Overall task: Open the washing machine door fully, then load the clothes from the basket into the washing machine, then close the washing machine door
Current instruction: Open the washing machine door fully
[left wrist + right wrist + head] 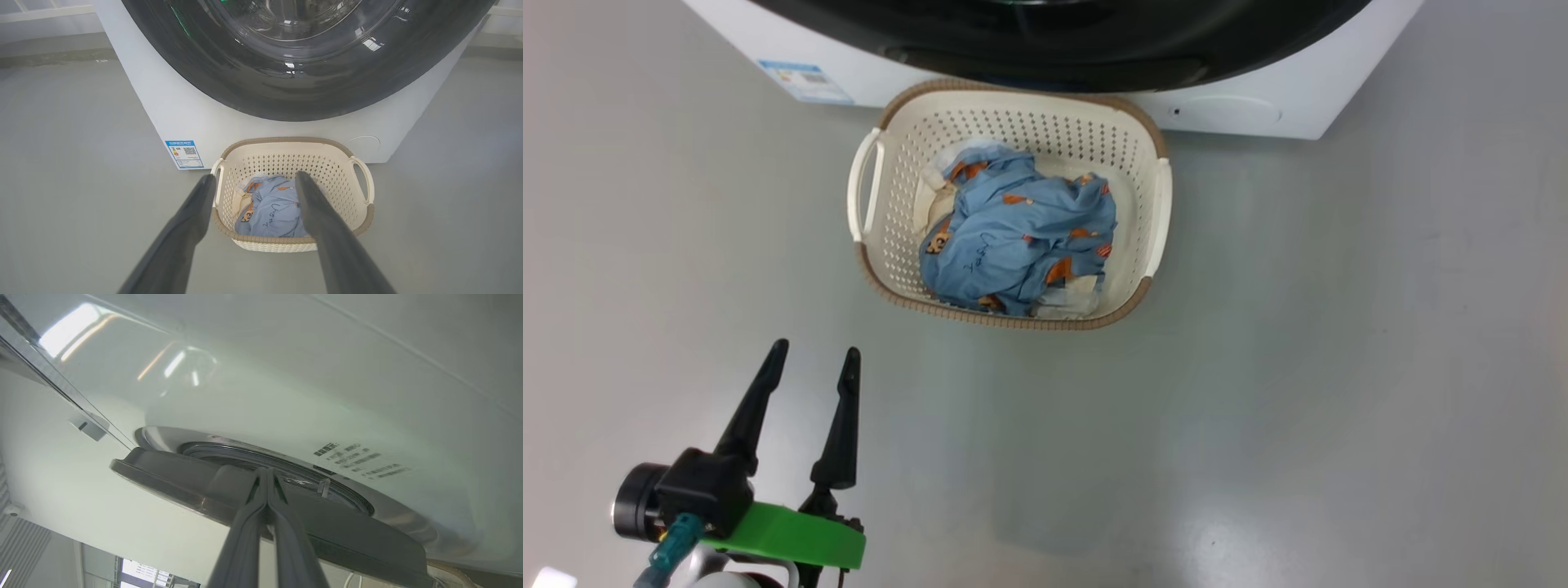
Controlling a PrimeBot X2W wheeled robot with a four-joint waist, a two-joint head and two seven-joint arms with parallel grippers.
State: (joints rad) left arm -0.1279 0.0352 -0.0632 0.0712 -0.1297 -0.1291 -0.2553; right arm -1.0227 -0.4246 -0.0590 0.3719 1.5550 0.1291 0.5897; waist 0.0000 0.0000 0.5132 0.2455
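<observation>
My left jaws stand wide and empty above the floor (1298, 392), near the basket (1054, 135). My right jaws are pressed shut, tips at the dark rim of the washing machine door (171, 477). The clothes (1021, 237) lie bundled in the basket, just before the washing machine (1258, 90).

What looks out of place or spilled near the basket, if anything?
Nothing stands out. The clothes lie crumpled inside the basket, none on the floor. The basket stands upright before the washing machine, only slightly turned.
</observation>
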